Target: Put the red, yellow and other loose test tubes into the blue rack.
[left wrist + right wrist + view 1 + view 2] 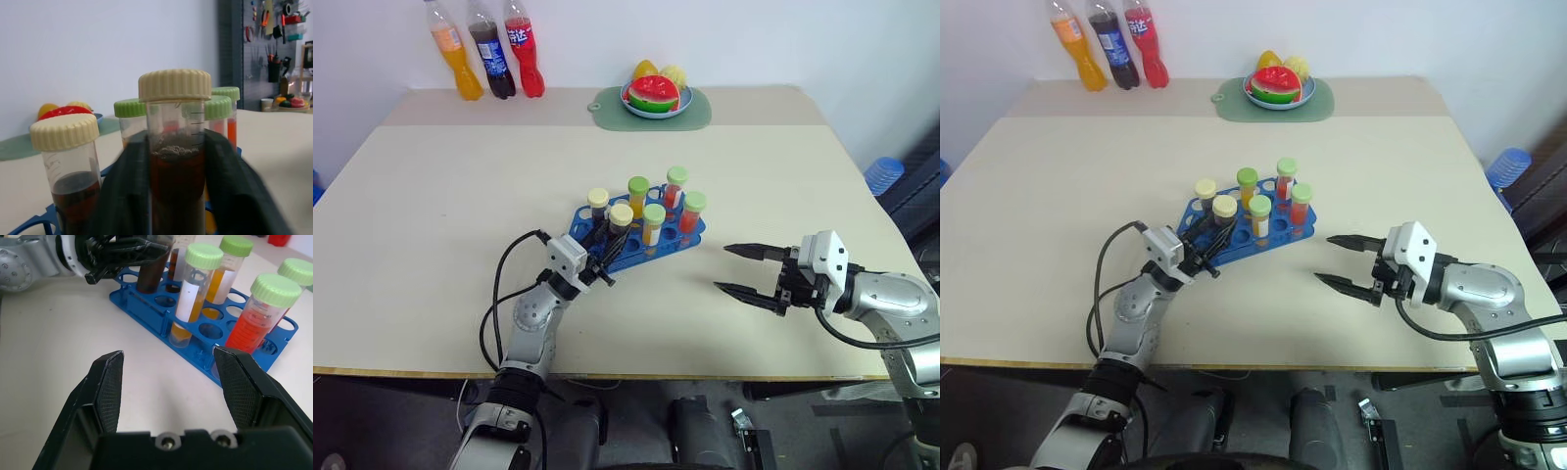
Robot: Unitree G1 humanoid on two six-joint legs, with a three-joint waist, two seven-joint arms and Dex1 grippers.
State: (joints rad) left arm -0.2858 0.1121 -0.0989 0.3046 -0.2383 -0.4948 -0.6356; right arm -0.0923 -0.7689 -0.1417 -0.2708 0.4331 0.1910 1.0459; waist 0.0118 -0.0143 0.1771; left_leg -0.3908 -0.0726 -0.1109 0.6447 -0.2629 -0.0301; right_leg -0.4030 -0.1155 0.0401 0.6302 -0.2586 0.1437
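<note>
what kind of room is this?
Likely a lab or workshop test setup: a table with a blue rack of capped tubes, soda bottles as props, and a pegboard of tools behind.
</note>
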